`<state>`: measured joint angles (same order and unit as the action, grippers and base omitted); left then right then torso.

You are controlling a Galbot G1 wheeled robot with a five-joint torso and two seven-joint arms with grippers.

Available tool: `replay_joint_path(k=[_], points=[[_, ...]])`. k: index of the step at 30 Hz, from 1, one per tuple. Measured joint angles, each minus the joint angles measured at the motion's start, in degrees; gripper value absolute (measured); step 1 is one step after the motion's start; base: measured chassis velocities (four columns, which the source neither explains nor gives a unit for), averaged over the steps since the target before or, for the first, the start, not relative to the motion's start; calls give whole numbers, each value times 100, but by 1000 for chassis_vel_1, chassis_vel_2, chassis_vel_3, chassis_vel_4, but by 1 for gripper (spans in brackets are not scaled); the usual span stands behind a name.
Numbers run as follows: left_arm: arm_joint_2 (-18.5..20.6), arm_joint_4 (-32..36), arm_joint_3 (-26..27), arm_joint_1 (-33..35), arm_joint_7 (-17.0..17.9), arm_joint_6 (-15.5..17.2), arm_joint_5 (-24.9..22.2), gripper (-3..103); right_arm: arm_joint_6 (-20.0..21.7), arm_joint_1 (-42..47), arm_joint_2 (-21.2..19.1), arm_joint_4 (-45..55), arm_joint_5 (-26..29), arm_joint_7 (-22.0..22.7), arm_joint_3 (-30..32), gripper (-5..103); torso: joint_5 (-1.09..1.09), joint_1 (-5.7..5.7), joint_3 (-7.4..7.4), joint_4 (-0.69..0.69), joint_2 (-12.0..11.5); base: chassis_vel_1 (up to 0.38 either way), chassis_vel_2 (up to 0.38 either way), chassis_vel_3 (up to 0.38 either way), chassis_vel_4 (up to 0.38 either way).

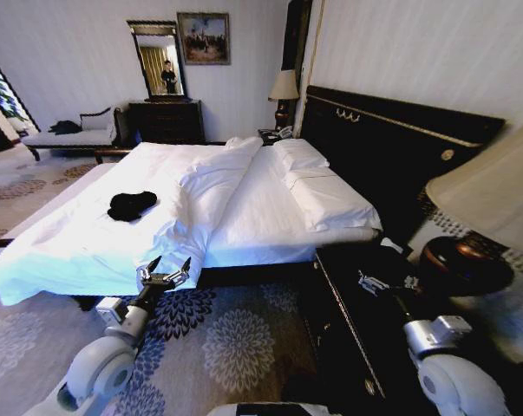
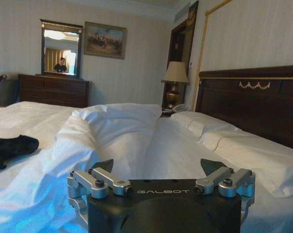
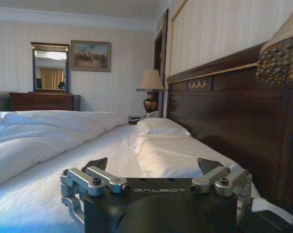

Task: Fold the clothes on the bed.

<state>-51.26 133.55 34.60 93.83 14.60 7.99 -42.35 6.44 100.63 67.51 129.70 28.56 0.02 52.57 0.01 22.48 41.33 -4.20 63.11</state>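
The clothes (image 1: 131, 205) are a crumpled black heap on the left part of the bed (image 1: 79, 234), on the white duvet; the same dark heap of clothes (image 2: 10, 148) shows in the left wrist view. My left gripper (image 1: 166, 269) hangs open at the bed's near edge, a good way short of the heap and to its right, with nothing between its fingers (image 2: 158, 167). My right gripper (image 1: 387, 279) is open and empty over the dark nightstand beside the bed; from its wrist (image 3: 153, 165) it faces the pillows (image 3: 161, 145) and the headboard (image 3: 224, 102).
The dark nightstand (image 1: 348, 303) carries a big lamp (image 1: 487, 195) close to my right arm. The duvet is folded back in a ridge (image 1: 213, 186) down the bed's middle. A dresser with a mirror (image 1: 166, 121) and a pale chaise (image 1: 70, 136) stand beyond. Patterned carpet (image 1: 235, 338) lies below.
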Motion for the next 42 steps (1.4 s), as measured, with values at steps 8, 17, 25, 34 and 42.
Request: replay_joint_path(k=[8, 17, 25, 34, 42], points=[[-11, 9, -3, -2, -1, -3, 4, 100, -4, 18, 8, -8, -3, -57, -6, 100, 0, 0, 0, -1, 0, -139, 128, 144, -135], [-12, 23, -6, 36, -18, -6, 42, 100, -51, -8, 5, -27, -17, -59, -19, 100, -1, -3, -1, -1, 2, -157, 149, 138, -153], [16, 43, 2, 46, -19, -7, 46, 100, -78, 2, 67, -37, -51, -61, -60, 100, 1, 0, 1, 1, 1, -260, 265, 249, -245], [41, 43, 5, 32, -20, -7, 50, 100, -75, -4, 96, -57, -75, -60, -78, 100, 1, 2, 1, 0, 0, -267, 269, 263, -259], [-2, 0, 8, 55, -41, -9, 57, 100, 42, 10, 103, -30, -91, -45, -81, 100, 0, 2, 1, 0, -1, -82, 120, 83, -106]])
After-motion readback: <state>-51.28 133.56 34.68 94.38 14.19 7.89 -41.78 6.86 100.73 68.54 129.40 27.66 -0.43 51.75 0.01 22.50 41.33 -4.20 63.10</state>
